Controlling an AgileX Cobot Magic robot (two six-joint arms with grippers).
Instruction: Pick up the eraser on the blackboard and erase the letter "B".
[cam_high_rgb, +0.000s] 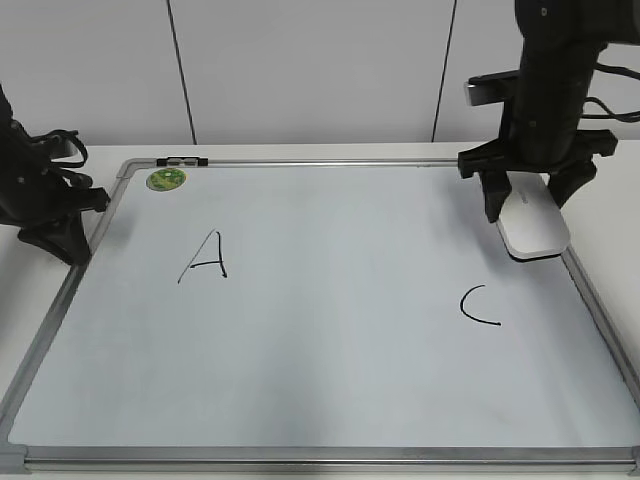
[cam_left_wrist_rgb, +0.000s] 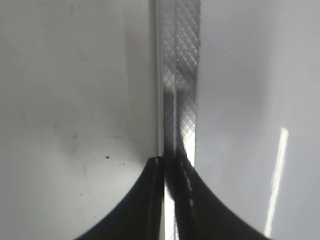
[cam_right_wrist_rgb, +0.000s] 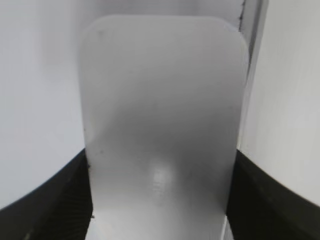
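While the eraser (cam_high_rgb: 534, 226) is clamped across its smooth sides by the right gripper (cam_high_rgb: 527, 205) at the blackboard's (cam_high_rgb: 320, 340) right edge, slipping looks possible; left gripper (cam_left_wrist_rgb: 167, 165) pressed together.

Right claw (cam_high_rgb: 527, 205) grips the eraser (cam_high_rgb: 532, 226) beside blackboard (cam_high_rgb: 330, 350) edge.
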